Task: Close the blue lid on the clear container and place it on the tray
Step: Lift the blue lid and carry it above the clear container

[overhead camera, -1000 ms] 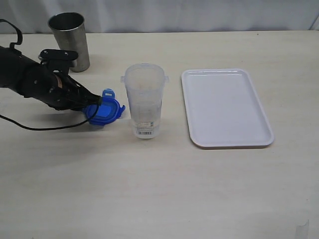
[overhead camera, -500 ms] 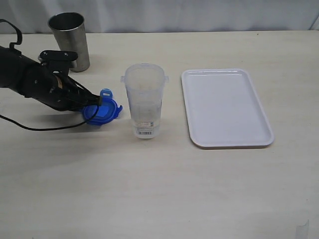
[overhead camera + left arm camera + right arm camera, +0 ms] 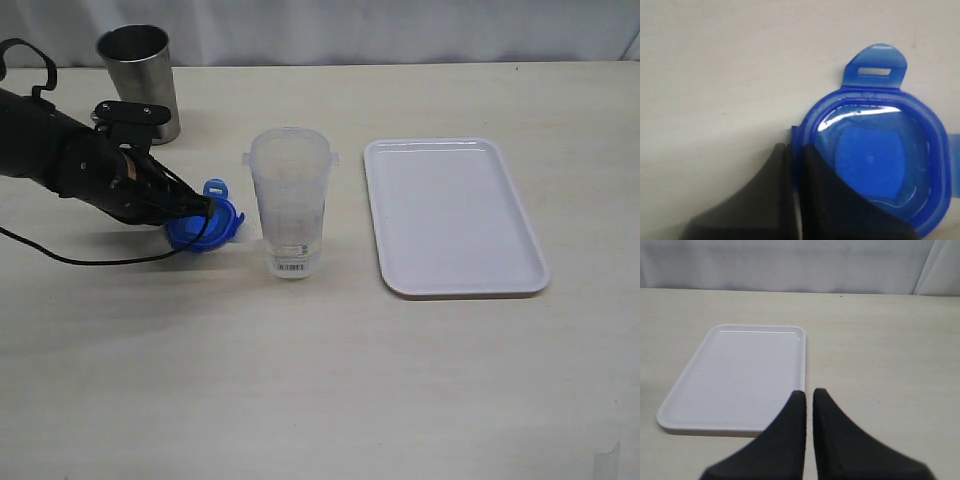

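Note:
The blue lid [image 3: 208, 222] lies low over the table just left of the clear container [image 3: 290, 200], which stands upright and uncovered with a barcode sticker near its base. My left gripper [image 3: 205, 208] is shut on the lid's rim. In the left wrist view the two black fingers pinch the edge of the blue lid [image 3: 875, 150], one flap pointing away. The white tray [image 3: 452, 215] lies flat to the right of the container. My right gripper [image 3: 809, 392] is shut on nothing, hovering near the tray [image 3: 735, 375]; it does not show in the exterior view.
A grey metal cup [image 3: 140, 80] stands at the back left, behind my left arm. A black cable loops from the left arm onto the table [image 3: 320, 380]. A pale curtain closes the far edge.
The left gripper's fingers have closed onto the lid's rim. The arm has shifted slightly right, and the lid has tipped a little with it. The container and tray have not moved.

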Available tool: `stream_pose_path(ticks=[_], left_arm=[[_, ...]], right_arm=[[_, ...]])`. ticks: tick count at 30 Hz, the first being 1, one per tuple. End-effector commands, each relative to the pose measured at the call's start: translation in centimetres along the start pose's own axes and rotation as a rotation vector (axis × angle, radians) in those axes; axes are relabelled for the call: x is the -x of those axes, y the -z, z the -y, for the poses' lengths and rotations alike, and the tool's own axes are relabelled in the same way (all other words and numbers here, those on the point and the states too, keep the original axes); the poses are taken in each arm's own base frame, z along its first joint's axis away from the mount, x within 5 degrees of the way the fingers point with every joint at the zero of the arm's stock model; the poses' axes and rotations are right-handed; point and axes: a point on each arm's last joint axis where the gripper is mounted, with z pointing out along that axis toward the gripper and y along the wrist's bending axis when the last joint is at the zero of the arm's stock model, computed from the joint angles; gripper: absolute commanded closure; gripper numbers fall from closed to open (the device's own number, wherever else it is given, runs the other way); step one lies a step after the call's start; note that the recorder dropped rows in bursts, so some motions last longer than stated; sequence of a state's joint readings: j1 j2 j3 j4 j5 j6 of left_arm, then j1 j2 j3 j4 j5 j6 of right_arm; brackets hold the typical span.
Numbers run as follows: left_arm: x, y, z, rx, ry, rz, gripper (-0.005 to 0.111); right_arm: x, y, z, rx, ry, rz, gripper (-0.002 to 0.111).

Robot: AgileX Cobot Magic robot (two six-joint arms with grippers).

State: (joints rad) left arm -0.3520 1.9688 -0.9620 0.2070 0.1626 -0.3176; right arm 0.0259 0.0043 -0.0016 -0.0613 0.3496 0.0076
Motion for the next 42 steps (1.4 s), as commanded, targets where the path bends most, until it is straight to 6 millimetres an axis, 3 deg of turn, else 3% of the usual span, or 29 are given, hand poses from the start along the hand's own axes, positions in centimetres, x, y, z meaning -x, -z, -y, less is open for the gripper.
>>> stream_pose_path(ticks=[1,5,17,26,35,42], left_arm=[[-0.3,-0.1,0.0,0.008,-0.016,-0.031,0.107],[0.3,1.2,0.0,0.011,-0.054,0.0,0.107],[3.9,9.6,0.1,0.008,-0.153,0.268,0.107],[5.1,14.9,1.0,-0.006,-0.257,0.461,0.107],[5.7,17.0,5.0,-0.089,-0.445,0.655,0.107],[6.0,17.4,5.6,-0.103,-0.482,0.722,0.107]], right_arm=[[0.0,0.0,0.0,-0.003,-0.002,0.007,0.103],[0.0,0.0,0.0,-0.003,-0.002,0.007,0.103],[0.0,0.0,0.0,-0.003,-0.002,0.007,0.103],[0.0,0.0,0.0,-0.003,-0.002,0.007,0.103],[0.0,0.0,0.0,-0.003,-0.002,0.007,0.103],[0.0,0.0,0.0,-0.003,-0.002,0.007,0.103]])
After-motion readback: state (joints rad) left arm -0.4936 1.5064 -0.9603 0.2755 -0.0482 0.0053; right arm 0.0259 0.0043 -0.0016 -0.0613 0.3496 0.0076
